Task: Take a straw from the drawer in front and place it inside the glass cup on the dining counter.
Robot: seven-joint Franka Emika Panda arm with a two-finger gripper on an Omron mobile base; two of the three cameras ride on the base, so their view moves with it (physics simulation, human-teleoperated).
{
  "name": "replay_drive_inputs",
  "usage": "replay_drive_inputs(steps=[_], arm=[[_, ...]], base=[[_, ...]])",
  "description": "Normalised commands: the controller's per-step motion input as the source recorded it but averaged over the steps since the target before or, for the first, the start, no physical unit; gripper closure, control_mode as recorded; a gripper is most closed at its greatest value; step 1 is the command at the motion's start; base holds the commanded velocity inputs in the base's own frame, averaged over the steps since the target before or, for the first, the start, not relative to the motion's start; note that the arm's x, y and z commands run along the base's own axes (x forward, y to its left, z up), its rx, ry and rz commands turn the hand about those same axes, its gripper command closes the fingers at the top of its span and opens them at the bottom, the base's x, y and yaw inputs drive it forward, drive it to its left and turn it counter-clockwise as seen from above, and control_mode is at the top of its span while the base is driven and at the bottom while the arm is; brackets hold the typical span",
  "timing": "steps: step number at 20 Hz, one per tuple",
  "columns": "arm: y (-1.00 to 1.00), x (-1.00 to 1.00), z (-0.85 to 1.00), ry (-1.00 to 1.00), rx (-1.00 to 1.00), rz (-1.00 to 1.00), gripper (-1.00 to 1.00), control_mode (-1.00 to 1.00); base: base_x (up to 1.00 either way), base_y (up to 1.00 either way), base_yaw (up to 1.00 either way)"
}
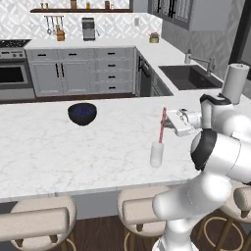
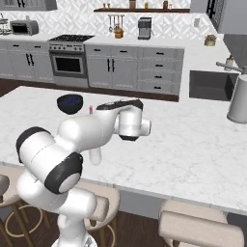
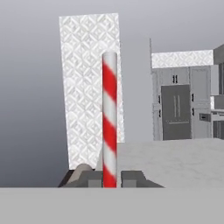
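My gripper [image 1: 169, 119] is shut on the straw [image 1: 162, 125], a thin red-pink stick that stands nearly upright. The straw's lower end is right at the mouth of the glass cup [image 1: 157, 154], a small whitish tumbler on the white marble dining counter [image 1: 49, 147]. I cannot tell whether the tip is inside it. In the hand view the striped straw [image 3: 109, 118] rises between the two dark fingertips [image 3: 132, 178] of my gripper [image 3: 110, 178]. In the right base view my arm hides most of it; the straw's top [image 2: 90, 110] and part of the cup [image 2: 96, 155] show. The drawer is out of view.
A dark blue bowl [image 1: 82, 113] sits on the counter to the cup's left. Round beige stools [image 1: 41, 220] line the near edge. A sink [image 1: 188, 76] and a paper towel roll [image 1: 235, 83] are at the right. Grey cabinets and a stove [image 2: 70, 58] stand along the far wall.
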Motion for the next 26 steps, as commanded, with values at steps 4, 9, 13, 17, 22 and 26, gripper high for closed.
replay_drive_inputs(steps=[4, 9, 13, 17, 22, 26], arm=[[0.0, -0.44, 0.0, 0.0, 0.0, 0.0, 1.0, -1.0], [0.0, -0.08, 0.0, 0.0, 0.0, 0.0, 1.0, -1.0], [0.0, 0.22, 0.0, 0.0, 0.0, 0.01, 1.0, -1.0], [0.0, 0.26, -0.09, 0.0, 0.0, 0.02, 1.0, -1.0], [0.0, 0.05, -0.26, 0.0, 0.0, 0.02, 1.0, -1.0], [0.0, 0.0, -0.32, 0.0, 0.0, 0.01, 1.0, -1.0]], base=[[0.0, 0.0, 0.0], [0.0, 0.0, 0.0], [0.0, 0.0, 0.0], [0.0, 0.0, 0.0], [0.0, 0.0, 0.0], [0.0, 0.0, 0.0]])
